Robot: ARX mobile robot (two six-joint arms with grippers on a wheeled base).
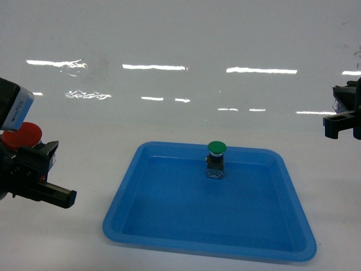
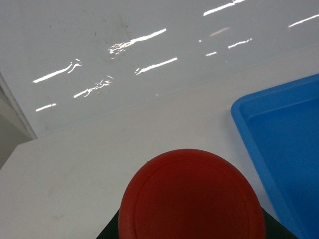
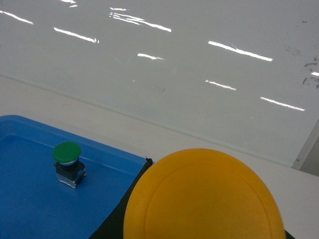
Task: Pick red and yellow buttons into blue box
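Observation:
The red button's cap (image 1: 21,134) sits at the far left, held above the table in my left gripper (image 1: 35,159), which is shut on it. In the left wrist view the red cap (image 2: 192,199) fills the bottom, with a dark finger (image 2: 111,231) showing beside it. My right gripper (image 1: 344,119) hangs at the right edge. Its wrist view is filled by the yellow button's cap (image 3: 202,199), gripped close under the camera, a dark finger (image 3: 117,219) at its left. The caps hide both sets of jaws. The blue tray is in view.
A shallow blue tray (image 1: 121,210) lies on the white table between the two arms. A green-capped button (image 1: 216,150) stands upright near its far rim, also visible as the green button (image 3: 67,153) in the right wrist view. A glossy white wall runs behind the table.

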